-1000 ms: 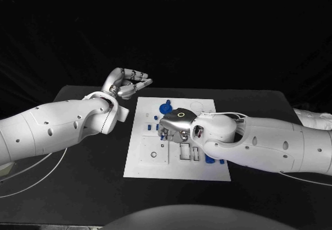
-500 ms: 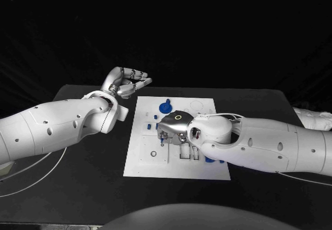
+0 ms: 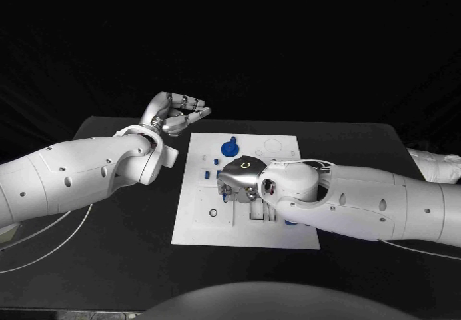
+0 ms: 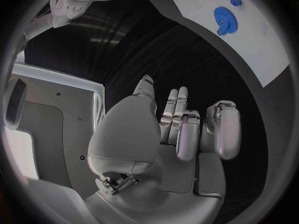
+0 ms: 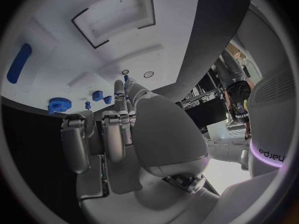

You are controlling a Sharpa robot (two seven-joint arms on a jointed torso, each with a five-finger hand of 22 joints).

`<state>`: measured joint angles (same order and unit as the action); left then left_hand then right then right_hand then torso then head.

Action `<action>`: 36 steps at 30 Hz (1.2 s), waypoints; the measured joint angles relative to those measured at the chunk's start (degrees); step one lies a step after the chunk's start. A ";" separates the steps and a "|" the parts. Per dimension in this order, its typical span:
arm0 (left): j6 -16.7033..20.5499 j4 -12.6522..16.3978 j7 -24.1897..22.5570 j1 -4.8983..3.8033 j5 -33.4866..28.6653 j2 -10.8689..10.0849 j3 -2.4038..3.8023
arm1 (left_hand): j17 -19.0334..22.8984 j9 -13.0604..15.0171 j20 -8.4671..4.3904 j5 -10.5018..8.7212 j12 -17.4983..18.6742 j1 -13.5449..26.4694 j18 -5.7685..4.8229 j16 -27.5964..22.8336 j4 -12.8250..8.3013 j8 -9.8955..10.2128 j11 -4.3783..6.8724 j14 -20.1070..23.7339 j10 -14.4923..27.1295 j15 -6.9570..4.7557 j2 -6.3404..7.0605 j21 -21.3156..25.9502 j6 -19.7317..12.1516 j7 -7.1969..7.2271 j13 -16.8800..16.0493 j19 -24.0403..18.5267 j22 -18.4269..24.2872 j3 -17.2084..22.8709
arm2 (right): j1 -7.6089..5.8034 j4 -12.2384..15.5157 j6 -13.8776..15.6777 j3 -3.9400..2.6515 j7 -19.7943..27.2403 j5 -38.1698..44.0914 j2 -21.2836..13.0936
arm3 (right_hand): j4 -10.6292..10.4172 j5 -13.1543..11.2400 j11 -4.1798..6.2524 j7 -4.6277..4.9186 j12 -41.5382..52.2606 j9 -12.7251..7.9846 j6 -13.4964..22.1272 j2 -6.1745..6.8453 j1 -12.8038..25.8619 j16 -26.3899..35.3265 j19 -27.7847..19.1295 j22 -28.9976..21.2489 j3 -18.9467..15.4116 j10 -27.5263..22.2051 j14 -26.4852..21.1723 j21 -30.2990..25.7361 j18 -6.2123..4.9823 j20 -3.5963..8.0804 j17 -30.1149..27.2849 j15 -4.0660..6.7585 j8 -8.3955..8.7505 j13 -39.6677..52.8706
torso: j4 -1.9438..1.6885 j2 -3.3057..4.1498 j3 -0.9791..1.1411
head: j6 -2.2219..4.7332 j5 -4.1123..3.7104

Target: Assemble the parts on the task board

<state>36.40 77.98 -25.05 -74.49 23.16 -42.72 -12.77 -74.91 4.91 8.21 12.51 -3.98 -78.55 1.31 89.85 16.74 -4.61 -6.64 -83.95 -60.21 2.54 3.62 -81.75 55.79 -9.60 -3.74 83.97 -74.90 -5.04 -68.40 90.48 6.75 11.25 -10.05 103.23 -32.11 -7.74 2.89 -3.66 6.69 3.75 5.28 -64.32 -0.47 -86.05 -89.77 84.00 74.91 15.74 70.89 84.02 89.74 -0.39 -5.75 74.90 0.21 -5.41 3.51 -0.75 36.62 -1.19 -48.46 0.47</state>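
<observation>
The task board lies as a flat white rectangular plate in the middle of the head view, matte against the black table, with dark-outlined rectangular recesses cut into it. Over its centre sits the right hand, smooth silver metal with a small glowing ring on its back, fingers pointing down at the board. From the head camera I cannot tell what the fingertips are doing. The right wrist view fills that in: the fingers reach toward the board's surface, with a small blue peg pinched between the tips.

Up at the upper left of the head view, off the board's far left corner, the left hand is raised with fingers curled in. Its wrist view shows the palm bare, fingers drawn together, holding nothing.

Now the blue parts. The head view gives one round toothed gear near the board's far edge. The left wrist view shows that gear with a small knob beside it. The right wrist view offers the same gear again, plus a long rounded bar and two little blocks.
</observation>
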 measured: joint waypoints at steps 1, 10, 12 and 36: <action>0.00 0.03 0.00 0.00 0.00 -0.01 0.00 | 0.00 0.00 0.00 0.00 0.00 0.00 0.00 0.00 0.00 0.00 0.00 0.00 0.00 0.00 0.00 0.00 0.00 0.00 0.00 0.00 0.00 0.00 | 0.01 0.01 -0.01 0.00 0.01 0.01 -0.02 | 0.00 0.00 0.00 0.01 0.00 0.01 0.01 0.00 0.00 0.00 0.00 0.00 0.00 0.00 0.00 0.00 0.00 0.00 0.00 0.00 0.01 0.00 | 0.00 0.00 -0.01 | -0.08 0.00; 0.00 0.10 0.01 0.00 0.00 -0.09 0.00 | 0.00 0.00 0.00 0.00 0.00 0.00 0.00 0.00 0.00 0.00 0.00 0.00 0.00 0.00 0.00 0.00 0.00 0.00 0.00 0.00 0.00 0.00 | 0.03 -0.10 -0.39 0.00 -0.10 0.08 -0.05 | 0.00 0.00 -0.16 0.00 0.00 0.70 0.19 0.00 0.00 0.00 0.00 0.00 0.00 -0.16 0.00 0.00 0.00 0.00 0.05 0.00 0.20 0.00 | 0.03 -0.05 0.01 | -0.35 -0.13; -0.01 0.10 0.01 0.00 0.00 -0.12 0.00 | 0.00 0.00 0.00 0.00 0.00 0.00 0.00 0.00 0.00 0.00 0.00 0.00 0.00 0.00 0.00 0.00 0.00 0.00 0.00 0.00 0.00 0.00 | 0.03 -0.23 -0.52 0.00 -0.14 0.09 -0.05 | 0.00 0.00 -0.20 0.01 0.00 0.71 0.20 0.00 0.00 0.00 0.00 0.00 -0.01 -0.20 0.00 0.00 0.00 0.00 0.04 0.00 0.25 0.00 | 0.03 -0.08 0.02 | -0.36 -0.13; -0.08 0.05 0.03 0.00 0.00 -0.20 0.00 | -0.01 -0.05 0.00 0.00 0.00 0.01 0.00 0.00 0.00 0.00 0.00 0.00 0.00 0.00 -0.45 0.00 0.00 0.00 0.00 0.00 0.00 0.00 | 0.03 -0.47 -2.26 -0.02 -0.10 -0.47 0.19 | 0.00 -0.04 -0.32 -0.04 0.00 0.46 0.37 0.00 0.00 0.00 0.00 0.03 -0.01 -0.73 0.00 0.00 0.00 0.00 0.03 0.00 0.32 -0.04 | 0.01 -0.10 0.03 | -0.19 -0.44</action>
<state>36.33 78.04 -25.03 -74.49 23.16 -42.92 -12.77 -74.92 4.87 8.21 12.51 -3.98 -78.54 1.31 89.85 16.74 -4.61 -6.64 -83.95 -60.21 2.54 3.16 -81.76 55.79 -9.60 -3.74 83.97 -74.90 -5.03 -68.37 90.01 4.49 11.23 -10.16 102.76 -31.91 -7.73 2.85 -3.98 6.65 3.75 5.74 -63.95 -0.47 -86.05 -89.77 84.00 74.94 15.73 70.17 84.02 89.74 -0.39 -5.75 74.93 0.21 -5.09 3.47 -0.75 36.52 -1.16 -48.65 0.03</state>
